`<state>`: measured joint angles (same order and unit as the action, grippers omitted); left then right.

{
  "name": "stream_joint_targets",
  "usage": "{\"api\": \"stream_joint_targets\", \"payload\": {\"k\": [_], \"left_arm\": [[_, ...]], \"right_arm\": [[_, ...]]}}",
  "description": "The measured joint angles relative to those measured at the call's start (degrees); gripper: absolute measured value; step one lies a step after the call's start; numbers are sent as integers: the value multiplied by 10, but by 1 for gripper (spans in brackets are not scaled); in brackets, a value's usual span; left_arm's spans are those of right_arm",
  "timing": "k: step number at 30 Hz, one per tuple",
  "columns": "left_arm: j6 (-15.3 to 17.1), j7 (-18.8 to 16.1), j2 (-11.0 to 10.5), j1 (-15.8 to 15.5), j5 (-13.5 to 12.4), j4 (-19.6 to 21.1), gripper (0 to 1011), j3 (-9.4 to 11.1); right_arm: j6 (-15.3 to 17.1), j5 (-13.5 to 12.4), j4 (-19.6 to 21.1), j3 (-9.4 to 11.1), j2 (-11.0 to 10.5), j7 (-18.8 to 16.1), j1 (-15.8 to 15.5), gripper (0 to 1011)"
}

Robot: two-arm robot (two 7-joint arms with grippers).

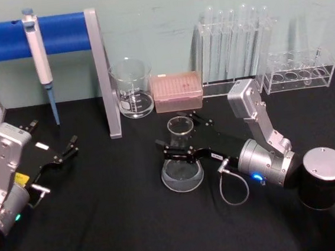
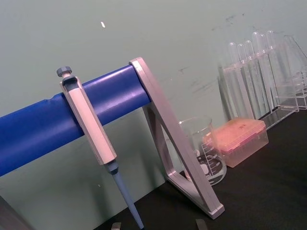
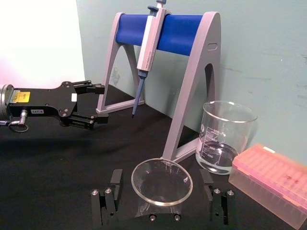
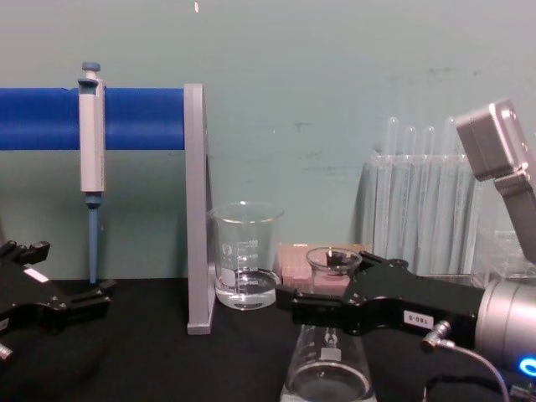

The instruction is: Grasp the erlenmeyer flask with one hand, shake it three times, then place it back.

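Note:
The erlenmeyer flask (image 1: 182, 173) is clear glass and stands upright on the black table, just in front of the beaker and the pink box. My right gripper (image 1: 177, 135) reaches in from the right at neck height. It is open, with one black finger on each side of the neck. In the right wrist view the flask's round rim (image 3: 161, 165) sits between the two fingers (image 3: 115, 178) with a small gap on both sides. From the chest view the flask (image 4: 328, 377) widens below the right gripper (image 4: 322, 280). My left gripper (image 1: 66, 150) rests open at the far left.
A glass beaker (image 1: 132, 87) with a little water stands beside the grey upright of the blue pipette stand (image 1: 103, 72), which holds a pipette (image 1: 39, 55). A pink tip box (image 1: 178, 92) lies behind the flask. Test tube racks (image 1: 233, 42) (image 1: 302, 71) line the back right.

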<state>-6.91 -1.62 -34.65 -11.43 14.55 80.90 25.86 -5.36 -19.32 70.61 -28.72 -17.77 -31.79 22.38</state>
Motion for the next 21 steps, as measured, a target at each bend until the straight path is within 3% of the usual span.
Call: {"api": "stream_joint_targets", "payload": {"k": [13, 21], "left_arm": [[0, 0, 0, 0, 0, 0, 1001, 0], [0, 0, 0, 0, 0, 0, 1001, 0]], "right_arm": [[-1, -2, -1, 0, 0, -4, 0, 1002], [-5, -15, 15, 4, -18, -21, -11, 1003]]}}
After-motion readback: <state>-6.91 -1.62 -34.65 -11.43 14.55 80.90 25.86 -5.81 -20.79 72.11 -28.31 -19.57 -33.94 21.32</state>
